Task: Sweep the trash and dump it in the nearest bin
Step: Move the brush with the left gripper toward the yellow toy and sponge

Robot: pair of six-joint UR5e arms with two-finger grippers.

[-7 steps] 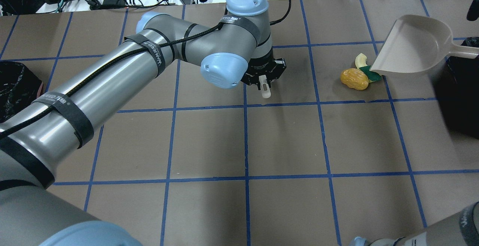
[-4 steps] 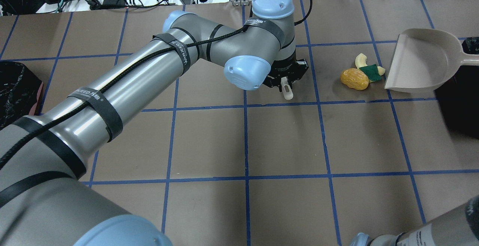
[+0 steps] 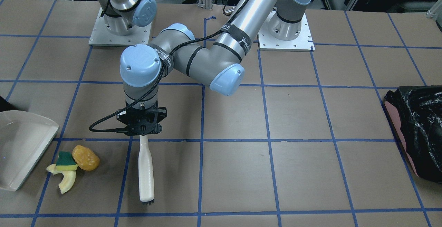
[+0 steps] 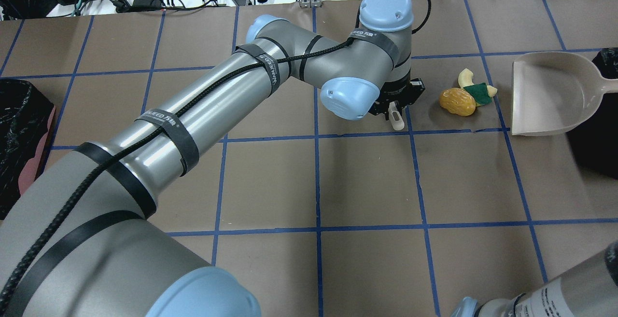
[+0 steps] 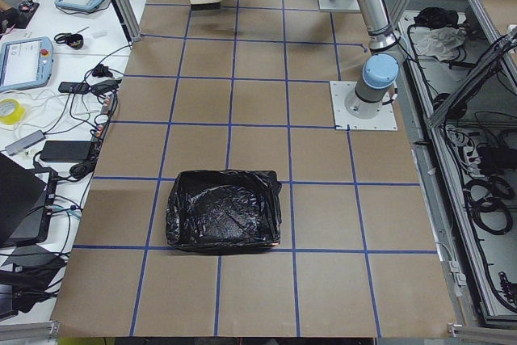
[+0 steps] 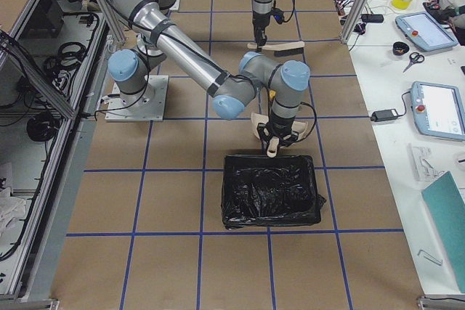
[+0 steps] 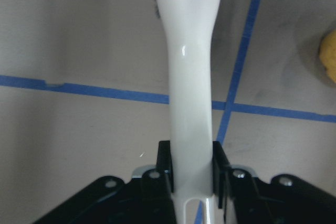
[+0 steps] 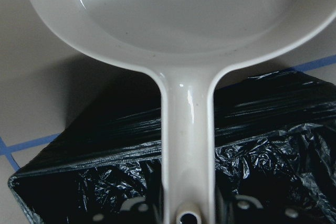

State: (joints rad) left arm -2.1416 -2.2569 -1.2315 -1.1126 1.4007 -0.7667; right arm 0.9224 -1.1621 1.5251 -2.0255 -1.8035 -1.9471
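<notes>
Dustpan (image 4: 545, 92) handle past frame edge

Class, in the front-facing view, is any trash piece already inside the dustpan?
No, the orange lump, sponge and crescent all lie outside the dustpan, beside its front edge.

The worktop (image 4: 367, 182) is covered in brown paper and marked into squares by blue tape lines. In one square toward the robot's right lie three pieces close together: an orange-yellow lump (image 4: 456, 102) touches a green-and-yellow sponge (image 4: 480, 93), which sits partly on a pale yellow crescent (image 4: 465, 77). A black-lined left bin (image 3: 419, 126) stands at the robot's left end of the worktop and a black-lined right bin (image 6: 270, 194) at its right end, while a metal base plate (image 3: 98, 39) lies under each arm's foot.
</notes>
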